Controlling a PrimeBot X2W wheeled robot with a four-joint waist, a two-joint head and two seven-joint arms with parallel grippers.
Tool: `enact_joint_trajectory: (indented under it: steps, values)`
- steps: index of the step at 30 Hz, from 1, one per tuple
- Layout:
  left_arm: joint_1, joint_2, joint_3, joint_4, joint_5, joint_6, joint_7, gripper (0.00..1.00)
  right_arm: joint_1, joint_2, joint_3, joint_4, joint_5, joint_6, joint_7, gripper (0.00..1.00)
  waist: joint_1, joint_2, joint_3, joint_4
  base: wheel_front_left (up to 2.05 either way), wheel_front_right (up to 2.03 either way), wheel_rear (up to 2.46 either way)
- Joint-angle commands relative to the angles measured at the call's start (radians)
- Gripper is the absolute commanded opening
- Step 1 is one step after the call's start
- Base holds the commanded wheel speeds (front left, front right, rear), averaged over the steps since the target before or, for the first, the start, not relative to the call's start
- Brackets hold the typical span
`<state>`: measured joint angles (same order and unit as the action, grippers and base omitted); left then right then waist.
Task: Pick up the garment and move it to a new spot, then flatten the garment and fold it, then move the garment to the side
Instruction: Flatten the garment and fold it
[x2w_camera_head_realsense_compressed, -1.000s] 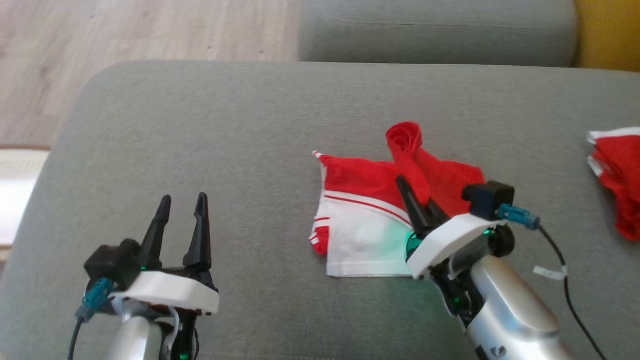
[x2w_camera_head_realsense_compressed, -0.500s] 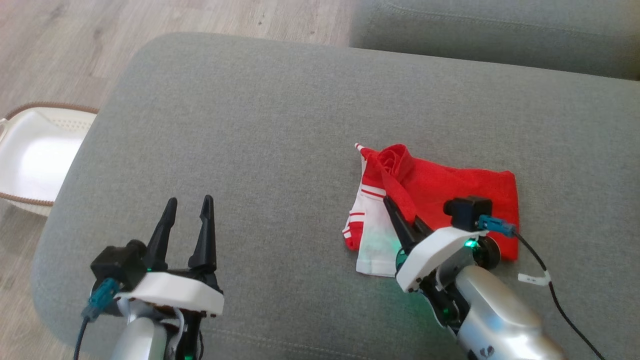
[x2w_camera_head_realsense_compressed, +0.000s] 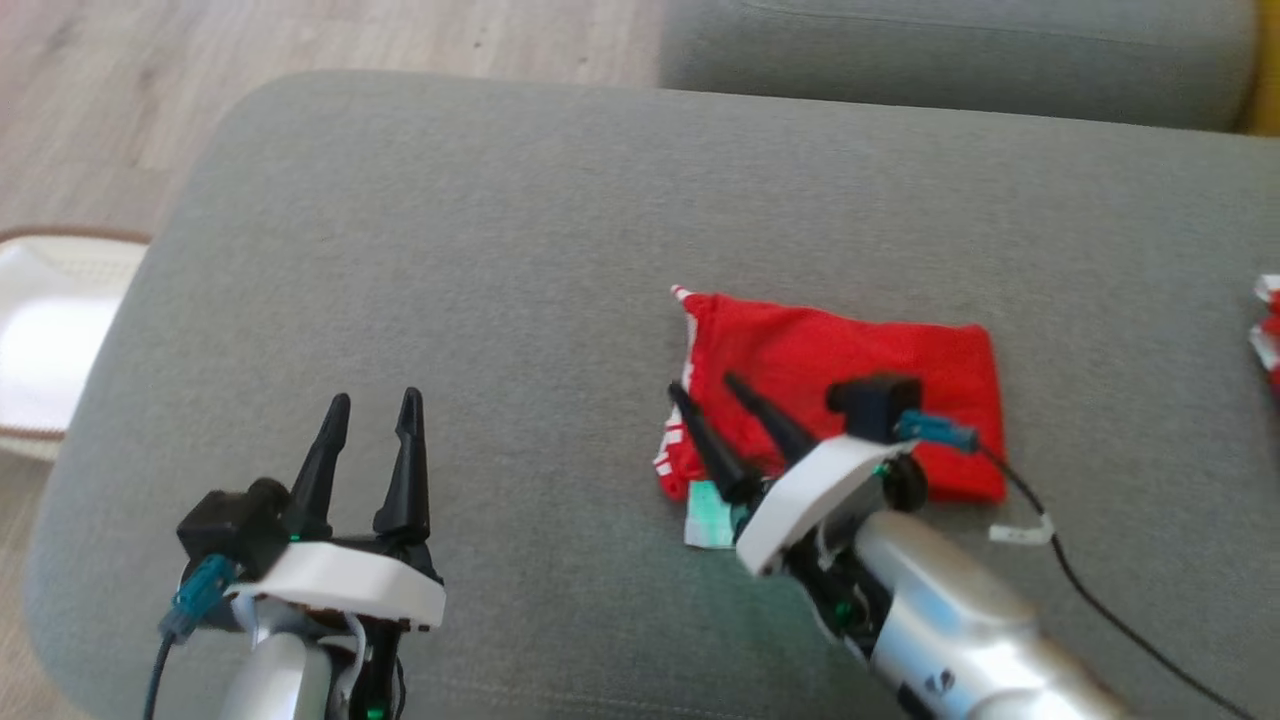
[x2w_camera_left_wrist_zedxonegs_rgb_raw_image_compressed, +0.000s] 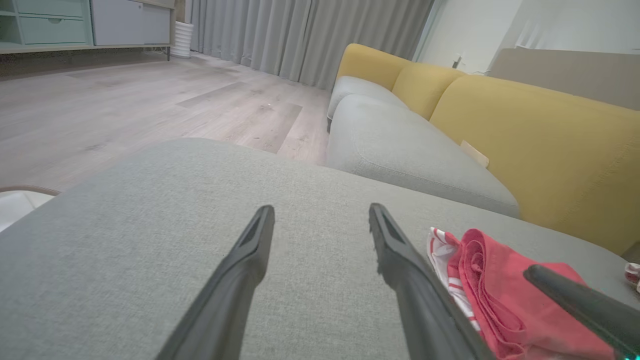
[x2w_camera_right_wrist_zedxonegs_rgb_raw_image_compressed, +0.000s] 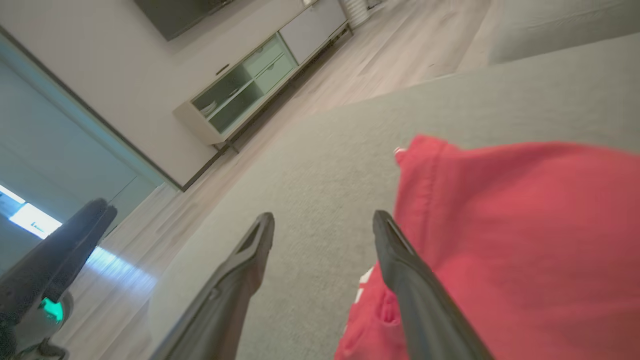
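1. The folded red-and-white garment (x2w_camera_head_realsense_compressed: 850, 360) lies flat on the grey sofa cushion (x2w_camera_head_realsense_compressed: 480, 250), right of centre.
2. The right gripper (x2w_camera_head_realsense_compressed: 703, 386), fingers spread and holding nothing, hangs over the garment's left edge. It should rise straight up so it doesn't drag the top layer, then pinch all layers together for the move aside.
3. The left gripper (x2w_camera_head_realsense_compressed: 375, 397), also spread, is well apart from the garment.
4. A second ago the right gripper pinched a raised red flap above the exposed white half. Now that flap lies down, covering most of the white.
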<state>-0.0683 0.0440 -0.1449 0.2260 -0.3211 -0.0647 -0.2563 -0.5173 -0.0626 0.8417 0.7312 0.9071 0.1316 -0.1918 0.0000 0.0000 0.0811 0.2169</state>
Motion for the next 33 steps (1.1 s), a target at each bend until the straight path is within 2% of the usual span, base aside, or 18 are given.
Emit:
enact_joint_trajectory:
  steps: [1, 5, 9, 15, 16, 19, 22, 27, 33]
  values:
    - [-0.051, 0.006, 0.040, -0.038, 0.003, 0.002, -0.006, 1.00, -0.060, 0.012, -0.009, -0.007, 0.000, -0.001, -0.028, 1.00, 0.0000, 0.0000, -0.010, -0.030, 0.00, 0.00, 0.00]
    - [-0.050, 0.006, 0.046, -0.055, -0.001, 0.005, -0.006, 1.00, -0.106, 0.012, -0.064, 0.072, -0.091, -0.001, -0.056, 1.00, 0.0000, 0.0000, -0.013, -0.077, 0.00, 0.00, 0.00]
    - [-0.053, 0.006, 0.053, -0.082, -0.008, 0.012, -0.006, 1.00, -0.140, 0.003, -0.196, 0.135, -0.257, -0.001, -0.069, 1.00, 0.0000, 0.0000, -0.012, -0.123, 0.00, 0.00, 0.00]
    - [-0.061, 0.006, 0.049, -0.128, -0.011, 0.023, -0.006, 1.00, -0.031, -0.044, -0.491, -0.032, -0.563, -0.001, -0.070, 1.00, 0.0000, 0.0000, -0.005, -0.170, 0.00, 0.00, 0.00]
    - [-0.061, 0.006, 0.049, -0.128, -0.011, 0.023, -0.006, 1.00, -0.031, -0.044, -0.491, -0.032, -0.563, -0.001, -0.070, 1.00, 0.0000, 0.0000, -0.005, -0.170, 0.00, 0.00, 0.00]
    - [-0.064, 0.006, 0.045, -0.141, -0.009, 0.030, -0.006, 1.00, 0.062, -0.034, -0.618, -0.148, -0.676, -0.001, -0.070, 1.00, 0.0000, 0.0000, 0.002, -0.186, 0.00, 0.00, 0.00]
    - [-0.066, 0.006, 0.046, -0.147, -0.006, 0.034, -0.006, 1.00, 0.145, -0.016, -0.700, -0.254, -0.757, -0.001, -0.070, 1.00, 0.0000, 0.0000, 0.009, -0.198, 0.00, 0.00, 0.00]
    - [-0.064, 0.006, 0.039, -0.147, 0.001, 0.035, -0.006, 1.00, 0.240, 0.007, -0.773, -0.348, -0.814, -0.001, -0.070, 1.00, 0.0000, 0.0000, 0.014, -0.207, 0.00, 0.00, 0.00]
    - [-0.059, 0.006, 0.035, -0.148, 0.005, 0.035, -0.006, 1.00, 0.272, 0.012, -0.760, -0.378, -0.797, -0.001, -0.069, 1.00, 0.0000, 0.0000, 0.015, -0.211, 0.00, 0.00, 0.00]
